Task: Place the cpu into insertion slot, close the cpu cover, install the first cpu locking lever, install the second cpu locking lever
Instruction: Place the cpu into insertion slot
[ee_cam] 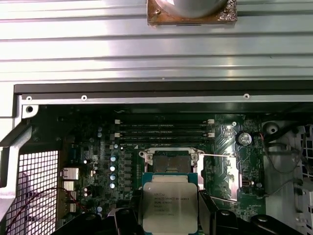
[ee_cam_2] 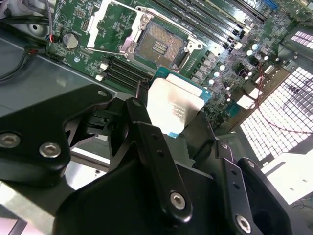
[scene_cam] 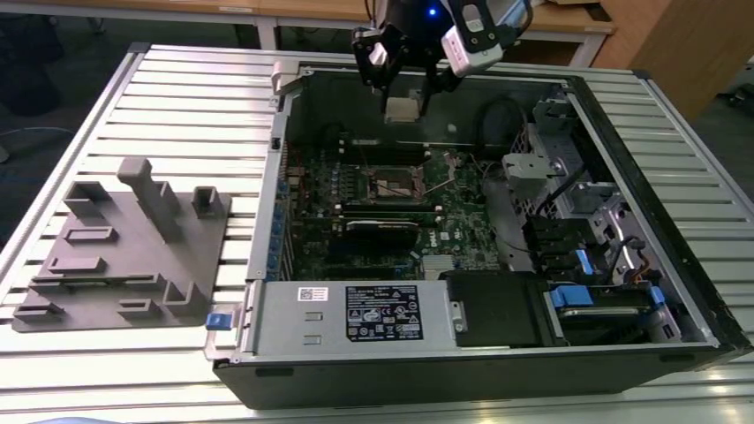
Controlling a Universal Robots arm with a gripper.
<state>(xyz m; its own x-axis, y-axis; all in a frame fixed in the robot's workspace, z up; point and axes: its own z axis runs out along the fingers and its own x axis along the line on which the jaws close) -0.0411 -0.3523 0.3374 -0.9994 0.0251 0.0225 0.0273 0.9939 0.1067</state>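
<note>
At the exterior view's left, a grey moulded fixture (scene_cam: 118, 247) lies on the slatted worktop (scene_cam: 177, 97). To its right lies the open computer case (scene_cam: 471, 384). Over its far side the hand (scene_cam: 403, 99) is clenched on the cpu (scene_cam: 402, 109), holding it in the air, apart from the uncovered socket (scene_cam: 398, 184) on the green board (scene_cam: 454, 234).

Clear drop to the socket (scene_cam: 397, 185)
Open air runs from my tool (scene_cam: 403, 95), gripping the cpu (scene_cam: 402, 110), down to the socket; case wall (scene_cam: 274, 203) and drive cage (scene_cam: 554, 168) flank it.
</note>
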